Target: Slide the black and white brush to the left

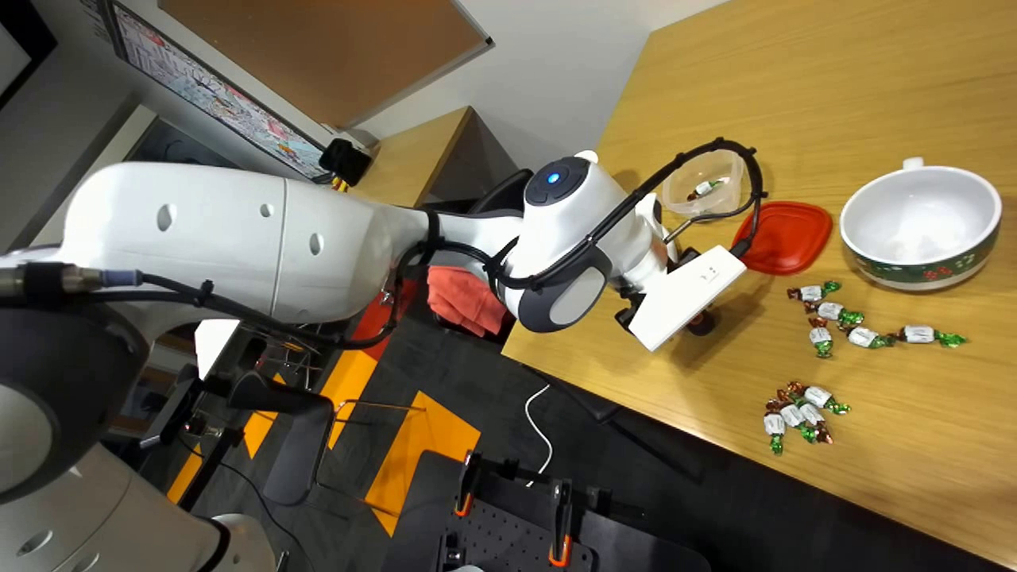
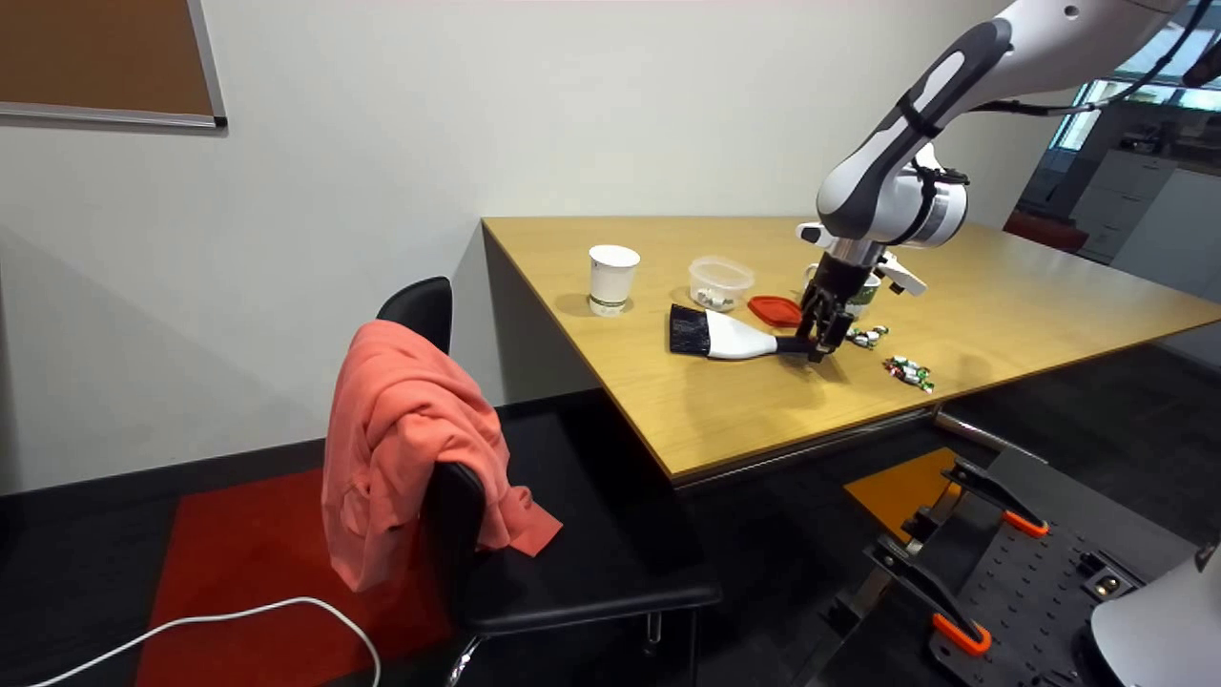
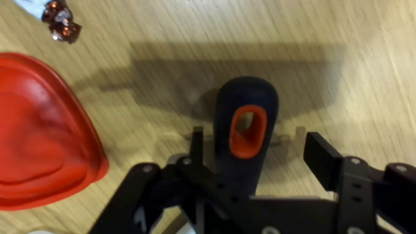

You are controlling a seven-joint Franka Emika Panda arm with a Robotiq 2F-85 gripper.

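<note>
Claw [image 3: 255,149] spread wide, fingers [image 3: 320,161] astride the dark handle [image 3: 241,170] of the black and white brush [image 2: 739,338]; a gap shows on both sides, nothing gripped. Stands near the handle's tip, presumably to clamp there or push sideways, well away from the bristles [image 2: 689,330]. Handle off-centre, so one finger would probably meet it first.

Brush lies on the desk [image 2: 706,410], bristle end nearest the paper cup [image 2: 611,280]; the handle, being narrow, likely the easiest hold. Bristles black, white body [image 2: 730,336] flaring toward them, slim handle pierced by an oval hole lined orange-red [image 3: 246,149].

Beside it, a red lid [image 3: 42,136], likely belonging to the clear plastic tub [image 2: 722,280] close by, where some wrapped candy [image 1: 704,190] lies. Farther off, two loose clusters of candies [image 1: 830,311], then a green-banded soup mug [image 1: 933,274]. Off the desk, a coral sweatshirt [image 2: 420,410] draped over a chair [image 2: 596,582].
</note>
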